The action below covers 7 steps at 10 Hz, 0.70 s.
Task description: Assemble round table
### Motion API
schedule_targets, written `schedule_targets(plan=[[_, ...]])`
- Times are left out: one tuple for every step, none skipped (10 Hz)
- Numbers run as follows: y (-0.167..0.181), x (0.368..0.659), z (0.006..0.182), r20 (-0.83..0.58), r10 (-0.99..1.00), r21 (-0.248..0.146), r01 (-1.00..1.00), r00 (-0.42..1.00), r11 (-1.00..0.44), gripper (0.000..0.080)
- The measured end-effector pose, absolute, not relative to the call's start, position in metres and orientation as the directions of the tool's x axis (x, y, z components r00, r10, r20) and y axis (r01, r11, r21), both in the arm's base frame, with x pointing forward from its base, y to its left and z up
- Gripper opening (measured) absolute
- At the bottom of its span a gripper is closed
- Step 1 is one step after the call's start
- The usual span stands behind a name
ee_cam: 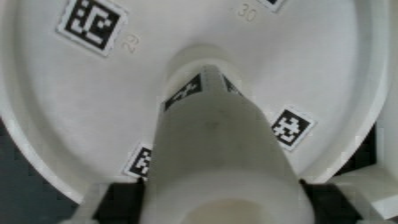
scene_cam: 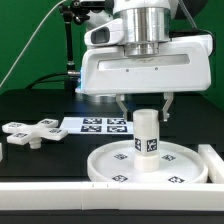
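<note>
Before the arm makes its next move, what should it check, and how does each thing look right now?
1. The post stands upright on the disc: ok.
2. The gripper is centred over the post: ok.
3. Jaws closed on the post: ok.
4. The post is seated fully in the disc: cannot tell.
5. The cross-shaped piece lies on the table, apart from the disc: ok.
</note>
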<state>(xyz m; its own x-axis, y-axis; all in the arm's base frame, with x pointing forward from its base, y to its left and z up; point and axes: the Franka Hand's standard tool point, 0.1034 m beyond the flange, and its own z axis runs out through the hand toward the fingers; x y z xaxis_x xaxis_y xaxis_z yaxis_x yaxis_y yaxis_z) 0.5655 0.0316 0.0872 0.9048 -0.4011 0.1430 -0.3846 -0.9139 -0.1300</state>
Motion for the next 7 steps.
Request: schedule_targets(plan=[[0.0306, 0.5652, 0.0871, 0.133, -0.461, -0.142, -0.443, 0.878, -0.885, 0.0409], [0.0302, 0.5647, 0.087, 0.121, -0.515, -0.152, -0.497, 0.849, -0.855, 0.0409], [0.0301, 0.5639, 0.0868, 0.109, -0.555, -0.16, -0.537, 0.824, -0.828, 0.0409], [0.0307, 0.5621, 0.0866, 0.088, -0.636, -0.174, -0.617, 0.767, -0.768, 0.0409], [0.0325, 0.558, 0.0863, 0.047, -0.756, -0.192, -0.737, 0.652, -0.648, 0.0409], [0.0326, 0.5567, 0.086, 0.008, -0.835, -0.205, -0.816, 0.55, -0.54, 0.0409], [0.0332, 0.5559, 0.0857, -0.029, -0.894, -0.211, -0.877, 0.448, -0.432, 0.0409]])
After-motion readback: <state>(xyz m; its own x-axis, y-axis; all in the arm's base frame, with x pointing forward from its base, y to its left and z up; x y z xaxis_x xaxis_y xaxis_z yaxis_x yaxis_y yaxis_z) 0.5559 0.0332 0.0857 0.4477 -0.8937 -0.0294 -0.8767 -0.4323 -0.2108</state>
